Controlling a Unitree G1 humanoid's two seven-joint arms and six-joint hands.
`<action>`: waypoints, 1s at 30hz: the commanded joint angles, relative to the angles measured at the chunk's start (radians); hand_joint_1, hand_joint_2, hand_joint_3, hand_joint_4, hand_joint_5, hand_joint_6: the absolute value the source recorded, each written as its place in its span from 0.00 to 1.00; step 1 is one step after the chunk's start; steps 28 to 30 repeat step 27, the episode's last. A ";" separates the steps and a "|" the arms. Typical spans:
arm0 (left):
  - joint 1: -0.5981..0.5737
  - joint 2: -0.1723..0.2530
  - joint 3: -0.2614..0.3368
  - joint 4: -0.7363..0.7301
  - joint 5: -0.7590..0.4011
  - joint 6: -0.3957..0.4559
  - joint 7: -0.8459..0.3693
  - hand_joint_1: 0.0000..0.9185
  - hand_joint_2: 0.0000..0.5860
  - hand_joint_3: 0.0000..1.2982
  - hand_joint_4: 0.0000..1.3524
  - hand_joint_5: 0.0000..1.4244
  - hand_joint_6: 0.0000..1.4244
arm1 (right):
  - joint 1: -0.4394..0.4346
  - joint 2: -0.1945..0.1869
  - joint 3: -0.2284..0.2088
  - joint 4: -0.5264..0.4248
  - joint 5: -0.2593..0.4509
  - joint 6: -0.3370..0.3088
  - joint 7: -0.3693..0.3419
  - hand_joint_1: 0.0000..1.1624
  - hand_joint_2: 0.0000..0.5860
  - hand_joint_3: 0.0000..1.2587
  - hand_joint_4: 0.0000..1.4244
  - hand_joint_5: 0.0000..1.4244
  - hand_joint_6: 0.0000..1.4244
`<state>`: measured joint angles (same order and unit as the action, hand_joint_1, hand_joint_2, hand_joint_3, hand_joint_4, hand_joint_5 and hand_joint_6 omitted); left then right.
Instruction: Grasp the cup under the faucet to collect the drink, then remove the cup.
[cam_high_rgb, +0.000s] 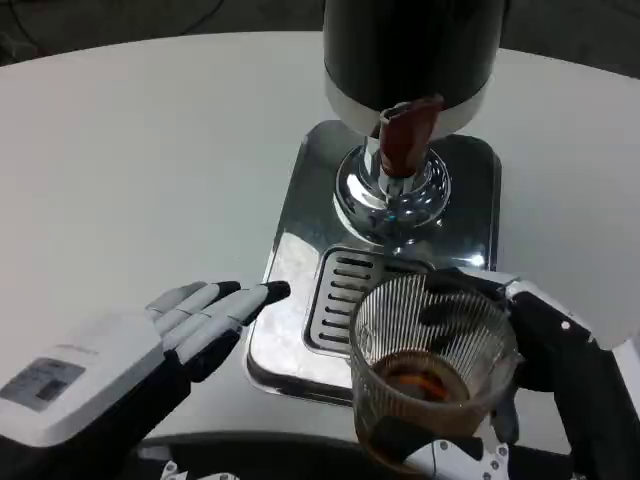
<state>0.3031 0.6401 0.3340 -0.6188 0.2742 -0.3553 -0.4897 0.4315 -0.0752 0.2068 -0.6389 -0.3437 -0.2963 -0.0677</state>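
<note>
Head view: one ribbed glass cup (432, 375), upright with its mouth upward and brown drink inside, is held by the right hand (545, 350) at the desk's (130, 150) near edge, before one dispenser (410, 60) on its steel tray (290, 250). The left hand's (120, 360) fingers (215, 305) are extended and hold nothing.

A round white table with a smooth matt top (150, 150) is seen spreading across most of the view, its curved far edge running from the upper left to the upper right. Soft, even light is cast over the surface, and only faint shadows are laid on it. Beyond the edge, a dark grey floor (120, 15) is shown along the top of the view, where a thin dark cable (195, 18) is seen lying in a loose curve.
</note>
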 joint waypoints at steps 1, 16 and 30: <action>0.012 0.004 -0.009 -0.007 0.000 0.006 -0.007 0.00 0.15 0.00 0.00 0.00 0.00 | -0.008 0.008 0.000 -0.015 0.024 -0.019 0.004 0.76 0.28 0.76 0.78 0.92 0.94; 0.020 0.007 -0.002 -0.020 -0.004 0.003 -0.009 0.00 0.15 0.00 0.00 0.00 0.00 | 0.002 0.015 -0.008 -0.024 0.025 -0.023 0.004 0.76 0.28 0.76 0.79 0.93 0.94; 0.037 0.008 0.013 -0.030 -0.010 -0.003 -0.009 0.00 0.15 0.00 0.00 0.00 0.00 | 0.024 0.014 0.003 -0.031 0.023 -0.035 0.003 0.76 0.28 0.76 0.79 0.93 0.94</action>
